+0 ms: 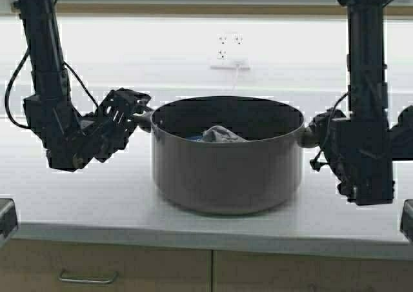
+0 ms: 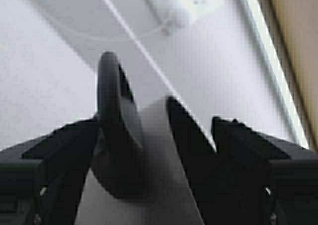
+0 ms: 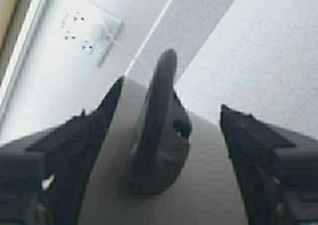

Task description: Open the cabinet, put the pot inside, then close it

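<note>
- Both grippers sit at the pot's side handles: my left gripper [image 1: 135, 115] has its fingers straddling the left loop handle [image 2: 112, 120], apart, not yet pinching; my right gripper [image 3: 171, 150] is spread wide around the right handle [image 3: 161, 120].
- Risk, as I judge it: closing off-centre lets a handle slip, tilting the pot during the lift.
- Uneven lifting could spill the cloth [image 1: 219, 135] inside.
- Pot [image 1: 227, 169] stands upright mid-counter [image 1: 97, 195]: wide, dark grey, dark interior.
</note>
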You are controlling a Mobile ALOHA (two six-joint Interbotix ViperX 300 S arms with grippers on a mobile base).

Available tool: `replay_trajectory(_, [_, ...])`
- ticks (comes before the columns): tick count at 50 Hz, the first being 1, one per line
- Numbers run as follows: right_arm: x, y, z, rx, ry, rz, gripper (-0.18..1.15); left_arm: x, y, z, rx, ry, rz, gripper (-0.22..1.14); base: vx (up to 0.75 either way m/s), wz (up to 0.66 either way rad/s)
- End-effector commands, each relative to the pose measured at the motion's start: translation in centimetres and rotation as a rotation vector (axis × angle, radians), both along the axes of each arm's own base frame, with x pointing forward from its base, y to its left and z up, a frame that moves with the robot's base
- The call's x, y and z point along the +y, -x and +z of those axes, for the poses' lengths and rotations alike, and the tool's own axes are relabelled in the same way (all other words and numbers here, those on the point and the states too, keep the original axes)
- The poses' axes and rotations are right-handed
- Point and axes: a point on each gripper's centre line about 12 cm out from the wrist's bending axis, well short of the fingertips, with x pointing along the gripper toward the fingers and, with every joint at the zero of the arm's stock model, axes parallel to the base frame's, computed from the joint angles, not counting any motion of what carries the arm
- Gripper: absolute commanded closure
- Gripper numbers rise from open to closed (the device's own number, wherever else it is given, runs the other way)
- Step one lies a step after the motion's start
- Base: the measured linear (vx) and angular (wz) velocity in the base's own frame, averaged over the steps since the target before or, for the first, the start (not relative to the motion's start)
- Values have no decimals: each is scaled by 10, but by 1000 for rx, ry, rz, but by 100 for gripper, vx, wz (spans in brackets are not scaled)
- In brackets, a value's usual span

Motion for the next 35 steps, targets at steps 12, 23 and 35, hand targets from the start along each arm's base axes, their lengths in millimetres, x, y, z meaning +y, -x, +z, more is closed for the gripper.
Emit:
replay_trajectory(12, [12, -30, -7, -93, -58, -10, -3, 2, -40, 6, -34, 10, 60, -7, 1, -1])
replay_trajectory(23, [16, -36, -10, -110, -71, -8, -3, 7, -50, 1, 20, -2, 103, -7, 1, -1])
replay_trajectory(35, [19, -37, -9, -109, -75, 18, 24, 10, -45, -5, 49, -11, 117, 11, 2, -2])
